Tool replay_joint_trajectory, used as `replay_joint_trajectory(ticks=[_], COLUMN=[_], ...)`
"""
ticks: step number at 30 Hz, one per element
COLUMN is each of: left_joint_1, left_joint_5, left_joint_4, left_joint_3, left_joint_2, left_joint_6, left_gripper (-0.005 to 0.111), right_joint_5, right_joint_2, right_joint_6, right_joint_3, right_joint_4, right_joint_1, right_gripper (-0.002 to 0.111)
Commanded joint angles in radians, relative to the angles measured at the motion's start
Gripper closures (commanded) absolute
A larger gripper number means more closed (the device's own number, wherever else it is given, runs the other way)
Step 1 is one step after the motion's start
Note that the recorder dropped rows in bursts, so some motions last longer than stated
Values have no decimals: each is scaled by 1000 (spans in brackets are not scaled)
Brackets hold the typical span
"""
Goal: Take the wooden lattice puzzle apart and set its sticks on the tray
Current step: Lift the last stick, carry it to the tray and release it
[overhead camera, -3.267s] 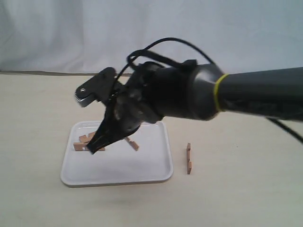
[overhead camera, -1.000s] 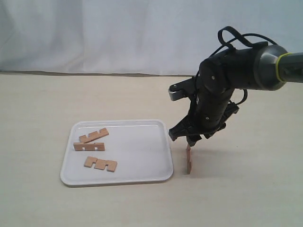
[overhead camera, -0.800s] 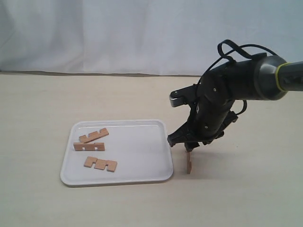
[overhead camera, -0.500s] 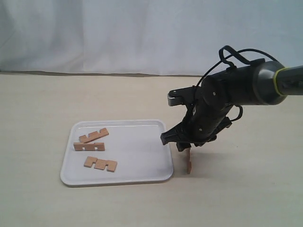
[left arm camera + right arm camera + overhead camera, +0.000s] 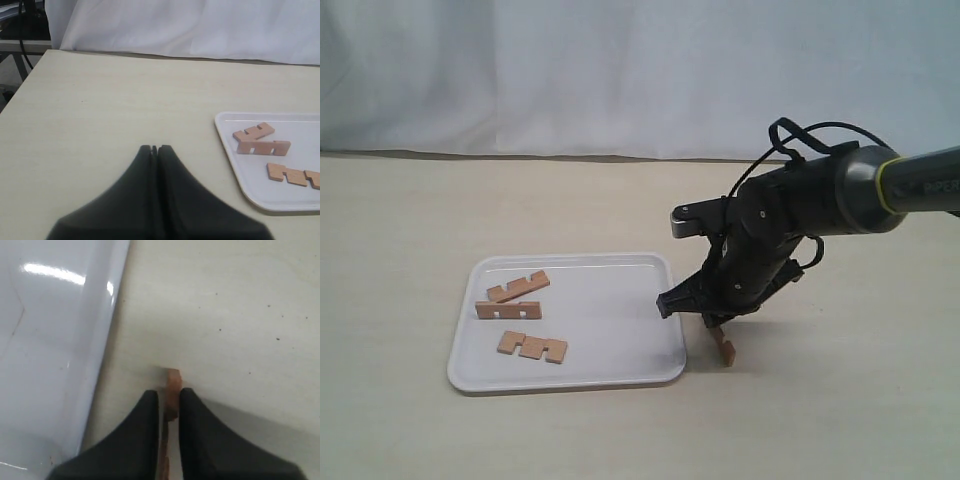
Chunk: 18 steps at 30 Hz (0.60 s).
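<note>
No assembled lattice puzzle is in view. Three loose sticks [image 5: 518, 287] [image 5: 508, 310] [image 5: 532, 347] lie on the left half of the white tray [image 5: 620, 300]. A fourth stick [image 5: 722, 347] rests on the table just off the tray's right edge. My right gripper [image 5: 700, 317] is down on it; in the right wrist view the stick [image 5: 173, 382] sits between the nearly closed fingers of the gripper [image 5: 169, 396], beside the tray rim [image 5: 107, 325]. My left gripper [image 5: 155, 148] is shut and empty, away from the tray [image 5: 235, 165].
A white cloth backdrop hangs along the far edge of the light wooden table. The right half of the tray is bare. The left wrist view shows the table's corner and dark equipment beyond it.
The right gripper has come down from above the tray's right edge onto the stick on the table and is closing around it. The stick has tipped slightly. The tray's sticks have not moved.
</note>
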State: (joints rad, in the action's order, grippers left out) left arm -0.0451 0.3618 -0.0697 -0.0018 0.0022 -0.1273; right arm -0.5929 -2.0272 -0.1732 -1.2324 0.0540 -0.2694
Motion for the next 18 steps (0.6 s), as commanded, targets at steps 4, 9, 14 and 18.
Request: replay_joint_trajectory(ticks=[4, 9, 14, 18], left_joint_1=[-2, -2, -2, -2], left_joint_5=[-7, -7, -7, -7], left_joint_4=[1, 1, 1, 1], left_joint_3=[2, 2, 2, 2], left_joint_2=[-2, -2, -2, -2], left_joint_6=[-5, -5, -5, -5], left_gripper=[107, 107, 107, 107], right_joint_5=[10, 17, 29, 161], right_joint_2=[24, 150, 227, 142], right_joint_6=[-6, 30, 57, 57], right_joint_3=[0, 0, -32, -111], right_joint_4=[7, 7, 7, 7], right_joint_1=[5, -17, -116, -249], right_gripper=[104, 104, 104, 104])
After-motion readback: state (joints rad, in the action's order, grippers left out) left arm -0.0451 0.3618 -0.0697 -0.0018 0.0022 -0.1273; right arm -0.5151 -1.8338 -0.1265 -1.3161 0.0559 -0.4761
